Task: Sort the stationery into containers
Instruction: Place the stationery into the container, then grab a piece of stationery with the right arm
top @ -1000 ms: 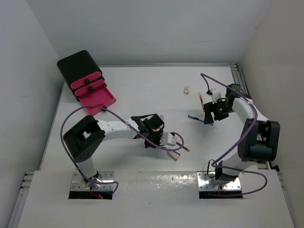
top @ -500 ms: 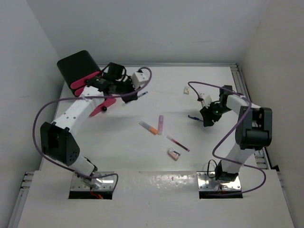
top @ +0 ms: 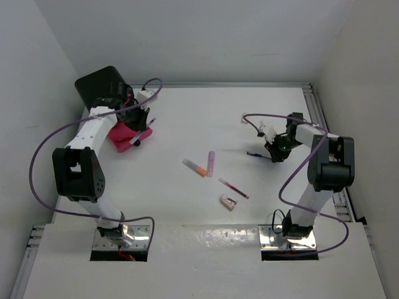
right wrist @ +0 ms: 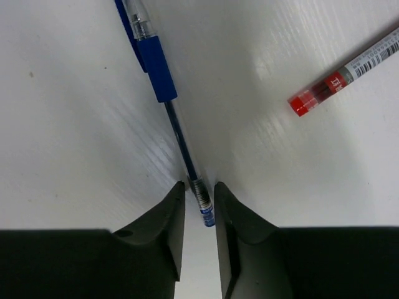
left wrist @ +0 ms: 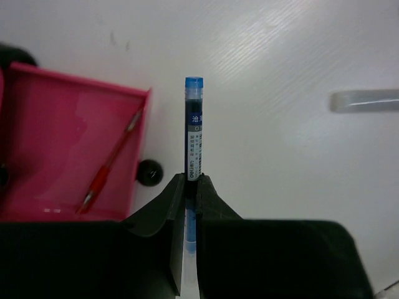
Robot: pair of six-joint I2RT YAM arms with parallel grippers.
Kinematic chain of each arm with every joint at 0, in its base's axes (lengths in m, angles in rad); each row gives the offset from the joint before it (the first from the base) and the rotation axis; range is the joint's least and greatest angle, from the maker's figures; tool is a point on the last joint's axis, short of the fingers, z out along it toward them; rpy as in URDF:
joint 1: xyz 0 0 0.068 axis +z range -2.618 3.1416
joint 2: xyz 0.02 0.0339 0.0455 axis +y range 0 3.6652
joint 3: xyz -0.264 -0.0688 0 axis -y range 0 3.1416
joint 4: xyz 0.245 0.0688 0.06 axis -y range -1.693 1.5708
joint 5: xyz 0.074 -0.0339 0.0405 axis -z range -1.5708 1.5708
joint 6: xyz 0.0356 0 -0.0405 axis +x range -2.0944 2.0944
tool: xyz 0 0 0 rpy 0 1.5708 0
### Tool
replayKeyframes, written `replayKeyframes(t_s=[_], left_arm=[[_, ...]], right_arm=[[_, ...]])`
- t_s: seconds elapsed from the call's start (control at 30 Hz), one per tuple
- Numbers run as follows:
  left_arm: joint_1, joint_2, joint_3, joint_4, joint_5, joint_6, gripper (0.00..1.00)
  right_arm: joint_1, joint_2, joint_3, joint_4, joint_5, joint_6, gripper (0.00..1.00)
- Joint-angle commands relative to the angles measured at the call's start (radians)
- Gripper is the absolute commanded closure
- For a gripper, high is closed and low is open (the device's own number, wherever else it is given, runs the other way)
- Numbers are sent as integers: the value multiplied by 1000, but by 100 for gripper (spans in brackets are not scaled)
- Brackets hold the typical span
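My left gripper (left wrist: 192, 184) is shut on a blue pen (left wrist: 194, 134) that sticks out forward, just right of the open pink drawer (left wrist: 37, 124). A red pen (left wrist: 111, 163) lies in that drawer. The top view shows this gripper (top: 144, 119) beside the drawer (top: 123, 134) of the black cabinet (top: 100, 86). My right gripper (right wrist: 199, 190) is low on the table, its jaws narrowly apart either side of the end of another blue pen (right wrist: 159, 81), with thin gaps on both sides. A red pen (right wrist: 349, 65) lies just beyond it.
On the table's middle lie an orange-and-white marker (top: 195, 166), a lilac marker (top: 211, 163), a thin red pen (top: 234, 188) and a pinkish eraser (top: 229, 202). A white eraser (top: 246, 116) sits near the far right. Purple cables loop over both arms.
My left arm swung from the table's middle to the pink drawer, carrying the blue pen. My right gripper's jaws narrowed around the blue pen on the table.
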Motion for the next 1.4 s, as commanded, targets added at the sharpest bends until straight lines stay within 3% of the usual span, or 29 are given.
replayKeyframes(t_s=[0.0,0.2,0.3,0.6,0.7,0.83,1.03,1.1,1.27,1.37], left_arm=[[38,14,-29,61,-101,49,100],[107,89,2,69,-104,240,98],[126,139,40,66,-101,322,97],[150,245,138,69,-104,377,94],[152,274,163,51,-109,377,85],[159,276,164,48,-82,365,65],[164,224,149,28,-5,372,52],[166,181,166,29,64,334,52],[141,31,151,196,331,-29,52],[10,-54,130,236,295,-45,52]], right_arm=[[6,22,6,-4,14,-57,80],[4,21,37,-44,6,-51,100],[6,12,55,-67,-10,-39,100],[13,-13,130,-144,-61,0,100],[24,-30,146,-170,-76,1,100],[55,-36,184,-211,-73,9,100],[85,-37,239,-271,-102,90,100],[93,-54,247,-257,-136,145,100],[148,-105,274,-205,-263,381,100],[219,-106,348,-229,-270,440,100]])
